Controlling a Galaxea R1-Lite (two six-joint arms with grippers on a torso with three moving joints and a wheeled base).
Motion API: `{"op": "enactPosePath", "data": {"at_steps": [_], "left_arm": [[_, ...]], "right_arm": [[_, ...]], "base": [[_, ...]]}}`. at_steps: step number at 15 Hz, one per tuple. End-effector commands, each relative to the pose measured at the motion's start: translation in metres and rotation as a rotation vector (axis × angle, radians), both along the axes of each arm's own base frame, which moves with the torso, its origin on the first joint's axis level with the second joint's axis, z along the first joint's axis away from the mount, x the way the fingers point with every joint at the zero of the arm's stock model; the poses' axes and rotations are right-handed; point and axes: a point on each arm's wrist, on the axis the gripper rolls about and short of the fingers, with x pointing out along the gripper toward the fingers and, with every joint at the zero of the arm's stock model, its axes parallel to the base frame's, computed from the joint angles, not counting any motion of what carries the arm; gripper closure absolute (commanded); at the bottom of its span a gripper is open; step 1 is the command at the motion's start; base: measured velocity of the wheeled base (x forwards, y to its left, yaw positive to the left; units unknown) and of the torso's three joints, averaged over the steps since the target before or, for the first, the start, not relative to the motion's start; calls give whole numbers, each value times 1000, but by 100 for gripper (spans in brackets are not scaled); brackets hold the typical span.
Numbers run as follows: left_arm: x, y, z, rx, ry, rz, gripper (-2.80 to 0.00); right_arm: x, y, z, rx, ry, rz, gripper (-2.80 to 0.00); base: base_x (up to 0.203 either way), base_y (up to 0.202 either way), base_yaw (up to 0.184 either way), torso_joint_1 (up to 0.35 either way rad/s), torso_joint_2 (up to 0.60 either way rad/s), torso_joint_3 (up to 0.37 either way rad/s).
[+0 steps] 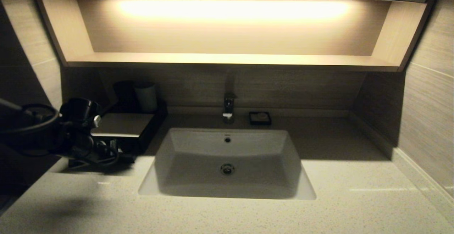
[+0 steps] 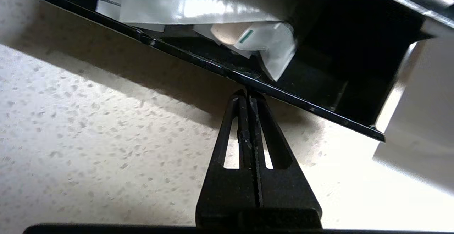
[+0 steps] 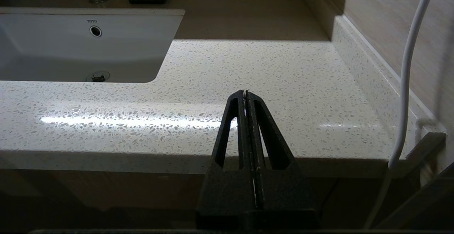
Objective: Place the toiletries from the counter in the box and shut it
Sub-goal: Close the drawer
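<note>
Packets (image 2: 198,3) lay in the open drawer (image 2: 269,87); the left gripper (image 2: 247,93), fingers clenched empty, apparently touched its front, closing remained; right gripper (image 3: 245,93) clenched, parked.

I'm looking at a bathroom vanity: a speckled stone counter (image 1: 354,198) with a white basin (image 1: 227,163) sunk into it, a chrome tap (image 1: 228,108) at its back edge beside a soap dish (image 1: 260,117), and a lit wooden shelf (image 1: 230,59) beneath mirrors.
</note>
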Motion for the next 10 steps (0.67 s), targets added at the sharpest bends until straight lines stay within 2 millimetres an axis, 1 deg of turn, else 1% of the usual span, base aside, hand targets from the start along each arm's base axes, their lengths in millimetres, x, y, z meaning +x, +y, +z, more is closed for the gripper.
{"op": "enactPosePath", "data": {"at_steps": [1,10], "left_arm": [[4,-3,0,-6,-7,1,0],[18,-6,5,-15,-42,10,0]], "right_arm": [[0,0,0,0,0,0,0],[0,0,0,0,0,0,0]], "base": [[0,0,0,0,0,0],[0,0,0,0,0,0]]}}
